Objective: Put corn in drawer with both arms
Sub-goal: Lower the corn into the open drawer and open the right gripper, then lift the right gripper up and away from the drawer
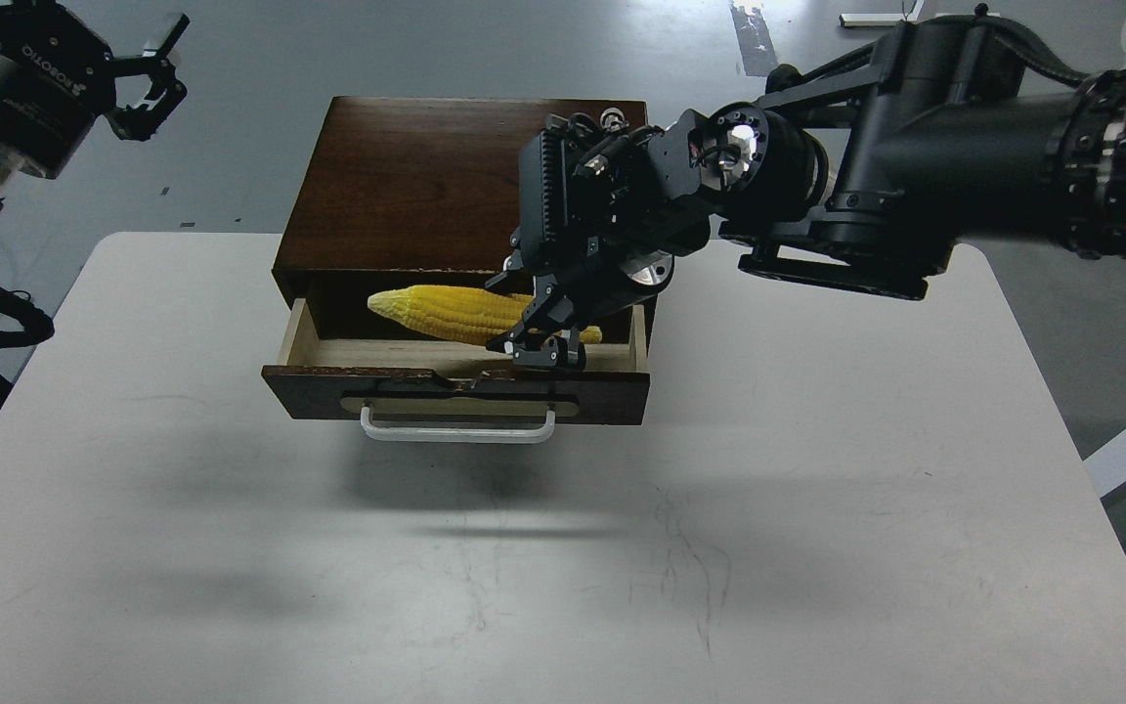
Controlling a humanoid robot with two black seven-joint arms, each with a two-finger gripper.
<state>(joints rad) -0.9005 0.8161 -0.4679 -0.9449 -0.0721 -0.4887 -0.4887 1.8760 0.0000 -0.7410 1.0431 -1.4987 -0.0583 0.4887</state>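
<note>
The yellow corn [441, 311] lies lengthwise in the open drawer [455, 394], pale tip to the left, its right end behind my right gripper. The drawer is pulled out of the dark wooden box [426, 176]; its white handle [455, 430] faces me. My right gripper [530, 318] hangs over the drawer's right half, its fingers spread on either side of the corn's thick end, open. My left gripper [146, 73] is open and empty, high at the far left, well away from the box.
The box stands at the back middle of the white table [563, 567]. My right arm [915, 166] reaches in from the right above the box's right side. Grey floor lies beyond the table.
</note>
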